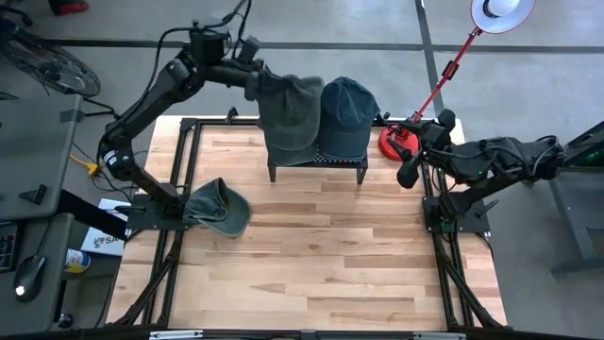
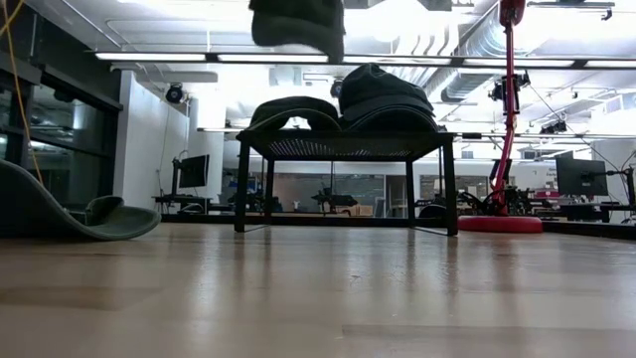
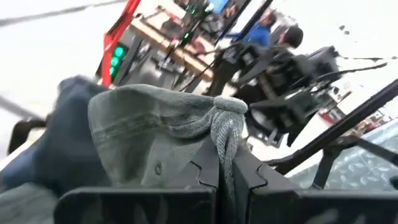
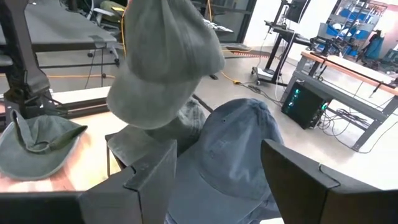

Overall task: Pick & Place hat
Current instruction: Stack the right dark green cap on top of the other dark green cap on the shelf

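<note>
While the high view shows the left gripper [image 1: 257, 83] over the black rack's [image 1: 316, 162] left end, the left wrist view shows its fingers [image 3: 208, 171] clamped on a fold of the grey-green hat [image 1: 291, 113] — it hangs clear above the rack. A blue hat [image 1: 345, 115] rests on the rack's right side; the low view reveals another dark hat [image 2: 294, 111] beside it. A green hat [image 1: 215, 207] lies on the table [image 1: 311, 255]. The right gripper [image 1: 415, 151] waits at the right edge, its fingers spread apart.

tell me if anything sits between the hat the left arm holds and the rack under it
Yes, another hat does. The left gripper holds the grey-green hat above the rack, and another green hat already lies there beside a blue one.
</note>
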`<state>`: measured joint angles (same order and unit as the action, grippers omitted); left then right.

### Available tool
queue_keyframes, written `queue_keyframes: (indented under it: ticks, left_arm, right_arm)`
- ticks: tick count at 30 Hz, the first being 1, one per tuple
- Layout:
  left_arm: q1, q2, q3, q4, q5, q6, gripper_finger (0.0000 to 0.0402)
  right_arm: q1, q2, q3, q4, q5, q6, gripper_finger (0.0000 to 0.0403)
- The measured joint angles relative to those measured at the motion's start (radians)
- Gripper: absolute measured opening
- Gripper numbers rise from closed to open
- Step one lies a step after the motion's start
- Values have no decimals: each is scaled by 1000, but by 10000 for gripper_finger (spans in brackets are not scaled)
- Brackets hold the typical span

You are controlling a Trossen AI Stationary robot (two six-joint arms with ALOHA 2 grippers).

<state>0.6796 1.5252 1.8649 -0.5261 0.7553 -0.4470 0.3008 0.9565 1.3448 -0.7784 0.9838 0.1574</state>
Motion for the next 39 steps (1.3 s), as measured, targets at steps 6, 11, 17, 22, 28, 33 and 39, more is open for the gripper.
queue_keyframes:
  ticks: [6, 11, 17, 22, 28, 33, 39]
  left_arm:
    - [-136, -45, -1, -16, -144, -26, 0]
    - [-335, -83, -1, -75, -415, -13, 0]
    - [-592, -90, -1, -95, -761, -43, 0]
    - [-738, -92, -51, -21, -994, -101, 0]
    - [-822, -100, -274, 274, -1060, -187, 0]
    - [-783, -148, -382, 385, -1057, -167, 0]
    - [-662, -261, -382, 316, -961, -137, 0]
  right_arm:
    - [0, 0, 0, -11, -38, 0, 227]
    - [0, 0, 0, -30, -59, 0, 227]
    - [0, 0, 0, -73, -81, 0, 227]
    - [0, 0, 0, -101, -96, 0, 227]
    - [0, -1, 0, -127, -125, 0, 227]
    - [0, -1, 0, -129, -157, -8, 227]
    - [0, -1, 0, -132, -172, -8, 227]
